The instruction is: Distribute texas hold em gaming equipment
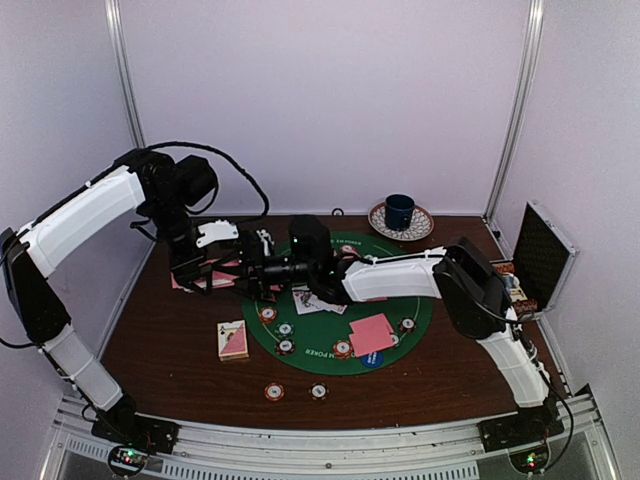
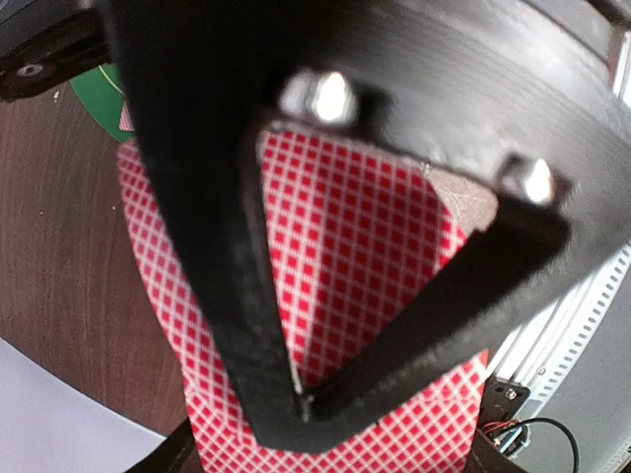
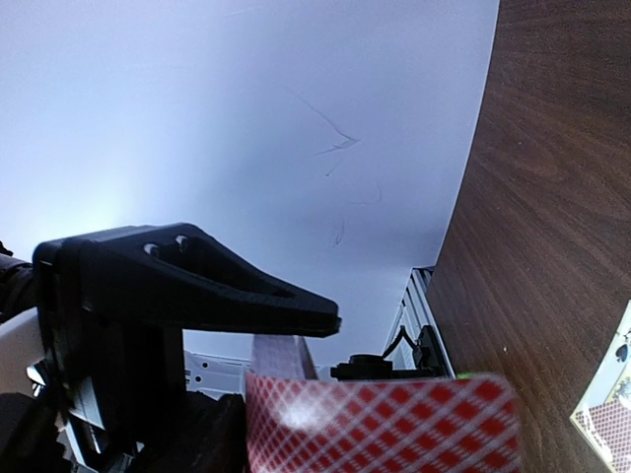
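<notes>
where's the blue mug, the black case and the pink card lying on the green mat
blue mug (image 1: 400, 211): top view, its side wall
black case (image 1: 544, 257): top view, its dark textured panel
pink card (image 1: 372, 334): top view, middle of its back

The card (image 2: 345, 246) back is red-and-white lattice (pink from above), the round mat (image 1: 315, 330) green, the mug (image 1: 400, 210) blue.

Soft, even light washes out the pale lilac back wall (image 1: 320, 100) beyond the round green felt poker mat (image 1: 318, 325), leaving faint shadows on the dark wooden table (image 1: 170, 350) left of that mat. The right wrist view bows the table's edge. In the left wrist view the black plastic fingers (image 2: 222, 246) are blurred and their silver screws (image 2: 330, 99) glare, while the red-and-white checked playing card (image 2: 345, 246) behind is sharper.
</notes>
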